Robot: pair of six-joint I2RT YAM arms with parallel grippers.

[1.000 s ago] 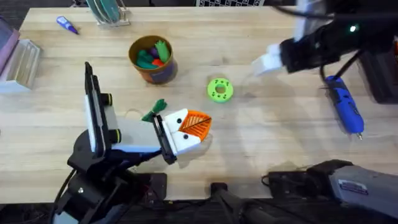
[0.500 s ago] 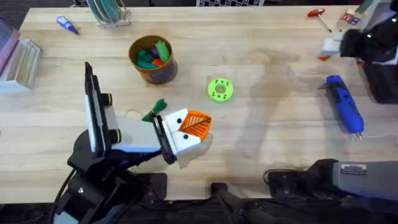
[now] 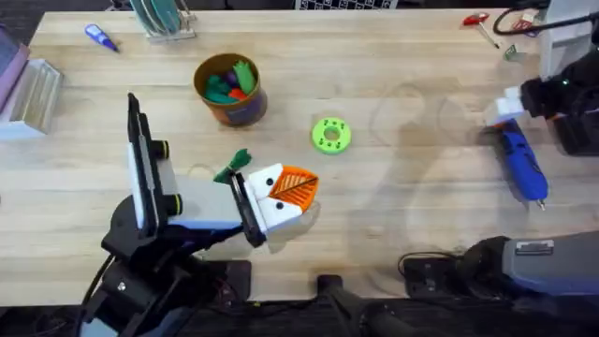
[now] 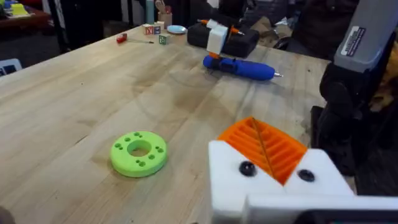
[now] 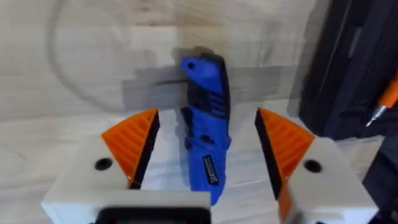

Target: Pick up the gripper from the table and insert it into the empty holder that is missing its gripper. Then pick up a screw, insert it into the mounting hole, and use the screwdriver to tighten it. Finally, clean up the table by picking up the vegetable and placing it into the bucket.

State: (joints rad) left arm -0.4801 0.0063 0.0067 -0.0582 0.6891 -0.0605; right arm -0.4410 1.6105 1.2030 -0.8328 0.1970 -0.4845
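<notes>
Presently the right pincer [image 5: 205,146] stood wide open, its orange pads straddling the screwdriver [image 5: 205,124] lying on the bench [image 3: 421,187] at its far right side, so an off-centre closure risked rolling the round body away or tilting its tip.

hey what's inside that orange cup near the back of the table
The orange cup holds toy vegetables, green and reddish-orange pieces piled to the rim. Anything beneath that top layer is covered.
</notes>
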